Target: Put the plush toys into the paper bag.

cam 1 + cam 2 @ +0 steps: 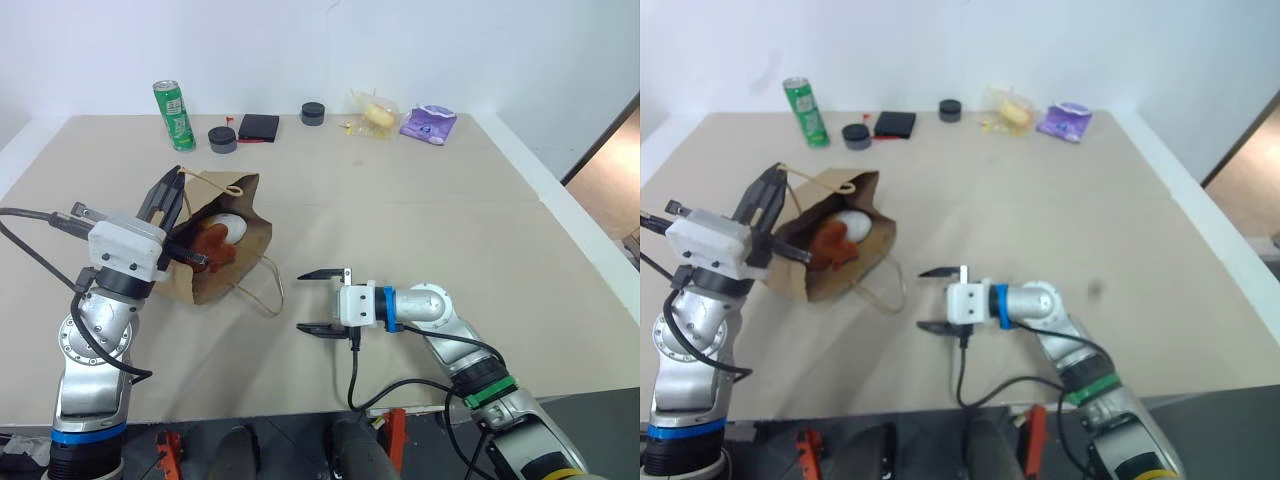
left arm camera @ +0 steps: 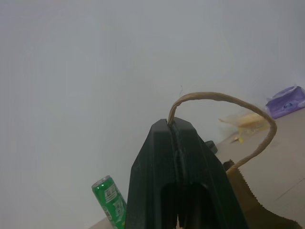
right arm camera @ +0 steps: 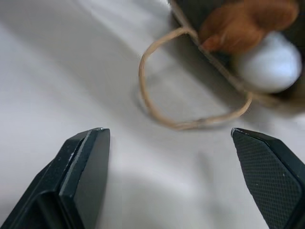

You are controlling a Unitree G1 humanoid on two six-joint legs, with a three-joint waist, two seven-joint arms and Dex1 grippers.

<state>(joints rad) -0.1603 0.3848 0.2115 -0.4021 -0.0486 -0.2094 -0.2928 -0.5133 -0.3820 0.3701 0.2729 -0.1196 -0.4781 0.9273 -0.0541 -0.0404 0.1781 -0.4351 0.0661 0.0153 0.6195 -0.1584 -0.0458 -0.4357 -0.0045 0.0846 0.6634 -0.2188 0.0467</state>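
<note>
Left claw [image 1: 172, 196] pinches the bag [image 1: 222, 262] handle [image 2: 224, 102]; both toys [image 1: 218, 237] sit inside. Right claw [image 1: 322, 300], spread wide and empty, hovers beside the bag.

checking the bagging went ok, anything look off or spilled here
Nothing spilled. Both plush toys sit inside the paper bag, which lies tipped on the table, its mouth held up by one twine handle in the left gripper.
</note>
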